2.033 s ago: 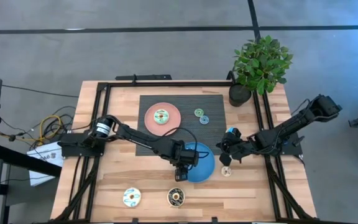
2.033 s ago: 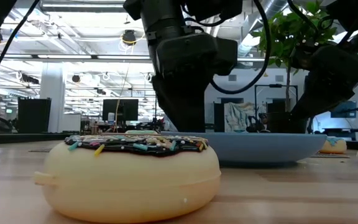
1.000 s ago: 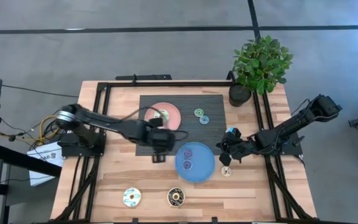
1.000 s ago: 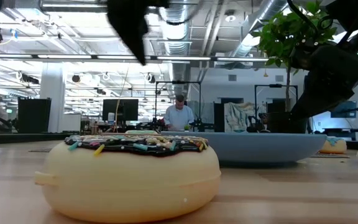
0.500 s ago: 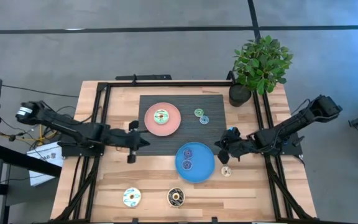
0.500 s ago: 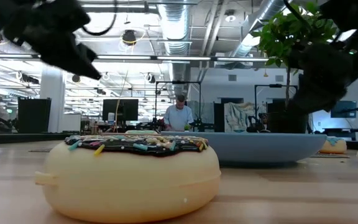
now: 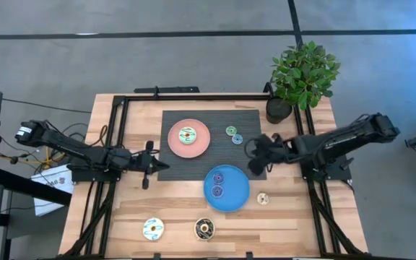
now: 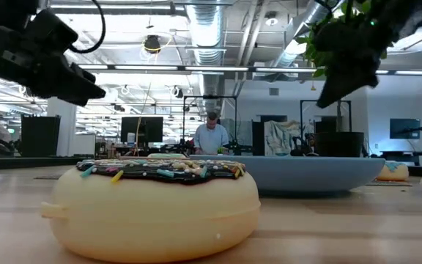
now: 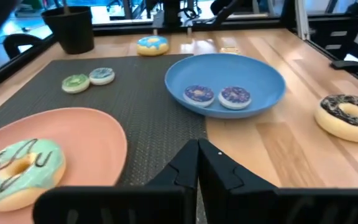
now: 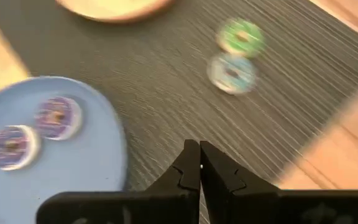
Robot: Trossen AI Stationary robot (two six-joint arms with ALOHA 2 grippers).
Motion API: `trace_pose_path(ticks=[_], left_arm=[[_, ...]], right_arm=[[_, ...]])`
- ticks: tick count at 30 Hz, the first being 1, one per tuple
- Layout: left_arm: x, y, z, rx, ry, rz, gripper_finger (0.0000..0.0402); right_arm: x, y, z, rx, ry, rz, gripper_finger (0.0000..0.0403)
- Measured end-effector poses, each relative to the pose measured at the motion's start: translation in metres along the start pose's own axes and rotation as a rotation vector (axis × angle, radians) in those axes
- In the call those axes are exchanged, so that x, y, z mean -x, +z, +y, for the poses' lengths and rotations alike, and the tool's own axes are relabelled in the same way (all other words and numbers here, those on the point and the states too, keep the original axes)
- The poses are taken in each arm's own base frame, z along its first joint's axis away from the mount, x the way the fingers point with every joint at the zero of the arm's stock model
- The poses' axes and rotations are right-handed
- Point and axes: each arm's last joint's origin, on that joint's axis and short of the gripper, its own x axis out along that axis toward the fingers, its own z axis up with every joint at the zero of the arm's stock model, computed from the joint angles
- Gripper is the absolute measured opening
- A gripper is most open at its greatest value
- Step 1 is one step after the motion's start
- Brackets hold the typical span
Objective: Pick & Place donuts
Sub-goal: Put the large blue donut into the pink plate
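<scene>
Two purple donuts [image 7: 217,184] lie in the blue plate [image 7: 238,198]. A green donut [image 7: 187,135] sits on the pink plate [image 7: 201,141]. A small green donut [image 7: 231,131] and a small blue one [image 7: 237,139] lie on the dark mat. A cream donut [image 7: 263,198], a dark brown one [image 7: 205,229] and a blue-white one [image 7: 153,229] rest on the wood. My left gripper [image 7: 161,165] hangs shut left of the mat, holding nothing. My right gripper [image 7: 254,160] hovers shut over the mat's right part, holding nothing.
A potted plant [image 7: 302,72] stands at the far right corner. A black frame rail [image 7: 114,137] runs along the table's sides. The left wrist view shows a blue-iced donut [image 9: 152,45] beyond the mat. A person [image 8: 212,136] sits in the room behind.
My left gripper has drawn back from over the blue plate toward the table's left edge. My right gripper has gone from just beyond the cream donut toward the far edge and a little left, out over the mat. No donut has moved.
</scene>
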Motion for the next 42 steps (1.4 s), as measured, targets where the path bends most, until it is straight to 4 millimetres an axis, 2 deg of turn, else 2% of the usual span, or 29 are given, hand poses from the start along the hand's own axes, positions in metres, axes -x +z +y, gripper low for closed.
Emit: trace_pose_path(ticks=[6,11,23,29,35,42], left_arm=[[0.001,-0.007,0.004,0.011,0.007,0.003,0.0],[0.0,-0.003,0.008,-0.015,-0.025,-0.041,0.0],[0.0,-0.006,0.009,0.041,-0.033,-0.009,0.0],[0.0,-0.007,0.009,0.056,-0.033,0.001,0.0],[0.0,-0.007,0.009,0.065,-0.033,0.001,0.0],[0.0,-0.006,0.009,0.066,-0.032,0.0,0.0]], right_arm=[[0.012,-0.001,-0.03,-0.121,-0.246,0.211,0.001],[0.012,-0.006,-0.045,-0.218,-0.339,0.331,0.0052],[-0.024,-0.025,-0.075,-0.305,-0.379,0.425,0.0195],[-0.042,-0.036,-0.085,-0.355,-0.299,0.465,0.0253],[-0.052,-0.041,-0.09,-0.364,-0.261,0.445,0.0264],[-0.06,-0.05,-0.094,-0.396,-0.181,0.493,0.0245]])
